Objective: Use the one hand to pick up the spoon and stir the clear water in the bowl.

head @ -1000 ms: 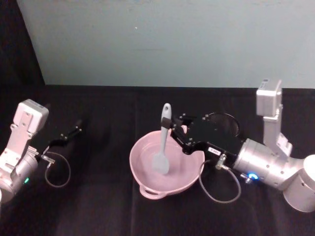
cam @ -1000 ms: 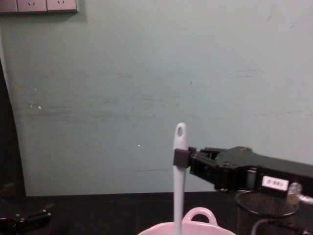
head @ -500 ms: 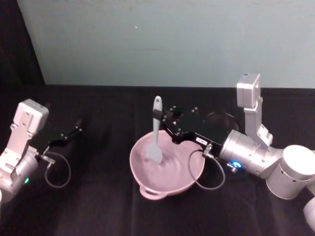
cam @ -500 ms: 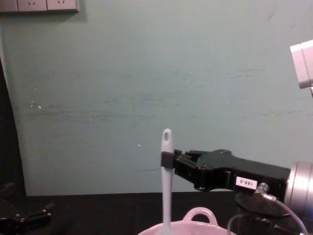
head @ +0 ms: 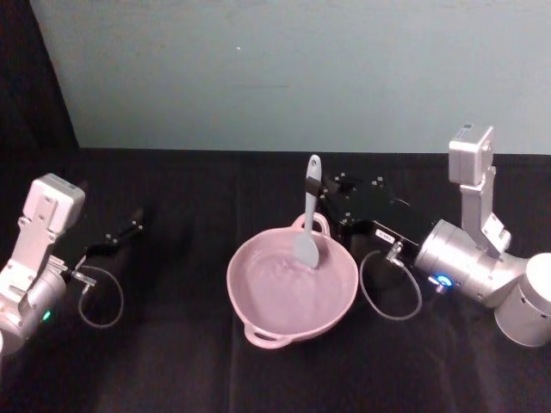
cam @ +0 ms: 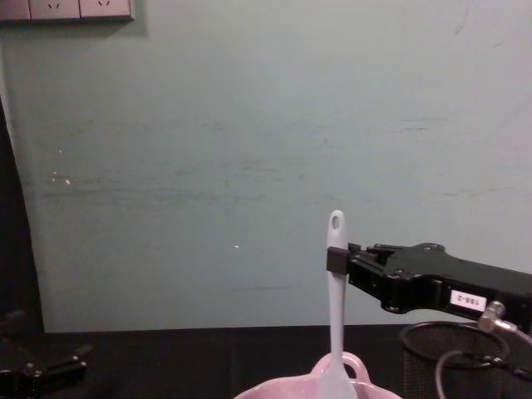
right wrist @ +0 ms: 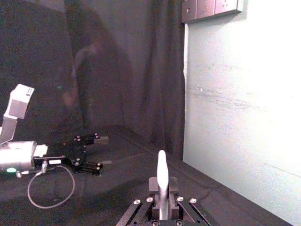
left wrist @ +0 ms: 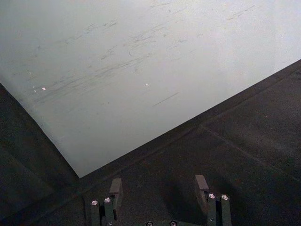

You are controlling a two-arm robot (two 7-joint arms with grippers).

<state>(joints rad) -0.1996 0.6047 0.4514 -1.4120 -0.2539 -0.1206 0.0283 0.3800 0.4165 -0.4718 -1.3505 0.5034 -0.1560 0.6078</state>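
Observation:
The pale pink bowl [head: 232, 284] holds rippled clear water at the middle of the black table. My right gripper [head: 319, 194] is shut on the white spoon [head: 308, 225] high on its handle. The spoon stands nearly upright, its blade dipped into the bowl at the far right side. In the chest view the spoon [cam: 335, 299] rises above the bowl's rim [cam: 274, 391], with the right gripper [cam: 337, 259] clamped just under the hole in the handle. The right wrist view shows the handle [right wrist: 162, 176] between that gripper's fingers. My left gripper [head: 129, 231] rests open at the left, far from the bowl.
A black wire-mesh cup [cam: 449, 357] stands right of the bowl, under my right arm. The bowl has a loop handle [cam: 345, 363] on its far rim and another [head: 265, 339] on its near rim. A pale green wall [head: 284, 69] closes the table's back edge.
My right gripper has swept the spoon through the water, first toward the bowl's left, then back to its far right side. The left arm has stayed still.

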